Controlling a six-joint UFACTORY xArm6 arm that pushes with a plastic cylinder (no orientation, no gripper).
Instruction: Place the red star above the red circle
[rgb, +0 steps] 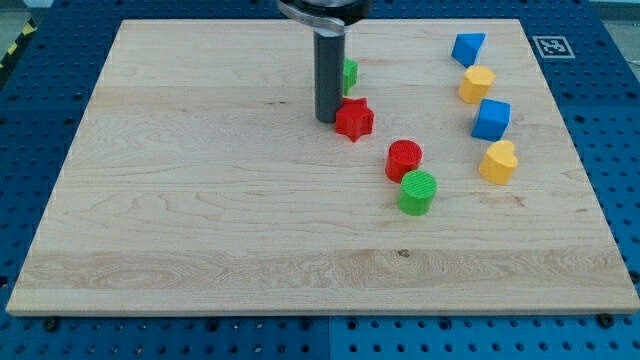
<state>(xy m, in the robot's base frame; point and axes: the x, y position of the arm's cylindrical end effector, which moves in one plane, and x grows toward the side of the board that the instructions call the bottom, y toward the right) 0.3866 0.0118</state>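
Observation:
The red star (354, 118) lies on the wooden board (200, 200) above centre. The red circle (404, 159) lies to its lower right, about a block's width away. My tip (326, 119) rests on the board just left of the red star, touching or nearly touching its left side. The rod rises from there to the view's top.
A green circle (418, 192) touches the red circle's lower right. A green block (350, 73) is partly hidden behind the rod. At the right stand a blue triangle-like block (467, 47), a yellow block (477, 83), a blue cube (491, 119) and a yellow heart-like block (498, 161).

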